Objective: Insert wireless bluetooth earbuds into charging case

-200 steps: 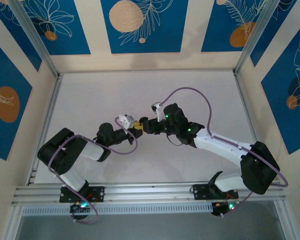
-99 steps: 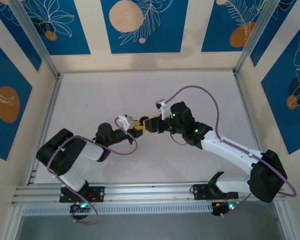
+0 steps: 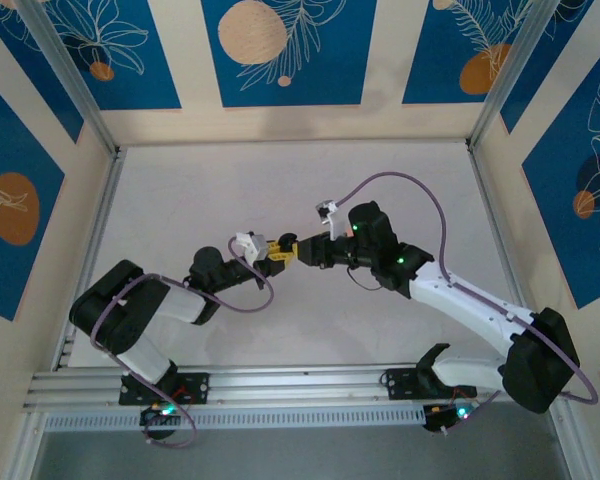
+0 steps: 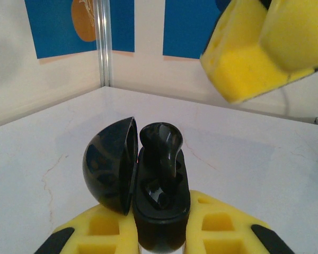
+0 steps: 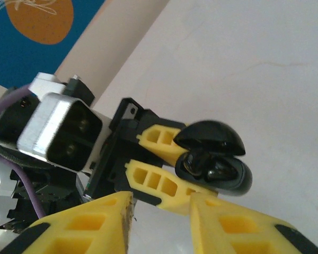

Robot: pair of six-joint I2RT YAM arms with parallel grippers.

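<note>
Starting w/ the big stuff: the white worktop (image 3: pixel 280 190) is the drop zone if anything slips. Left arm (image 3: pixel 140 310) reaches in from 8 o'clock and right arm (image 3: pixel 460 295) from 4 o'clock, and they meet near centre.

Left hand (image 4: pixel 164 235) is pressed onto the base of the black charging case (image 4: pixel 161 211), pinching it upright btw two yellow pads (image 4: pixel 222 227). The case seems held off the surface. Right hand (image 5: pixel 161 211) sits just at 3 o'clock of it in the top view, fingers spread w/ nothing btw them. It's close to the case but apart from it.

The lid (image 4: pixel 108 169) is swung open, at 9 o'clock of the case body in the left wrist view. One black earbud (image 4: pixel 161 145) is in the case well, stem down, head poking well above the rim. It looks not fully seated and prob. needs a last press.

Risks, as I judge them:
- An off-axis push from the right hand could lever the earbud out. It'd fall to the worktop, tiny + hard to re-grab.
- The grip is only at the case base, so a push may twist or slide the case in the left hand.
- If the right hand clips the lid, the lid could snap onto the proud earbud and jam it crooked.
- Shutting the lid before the earbud is seated would cause the same jam.
</note>
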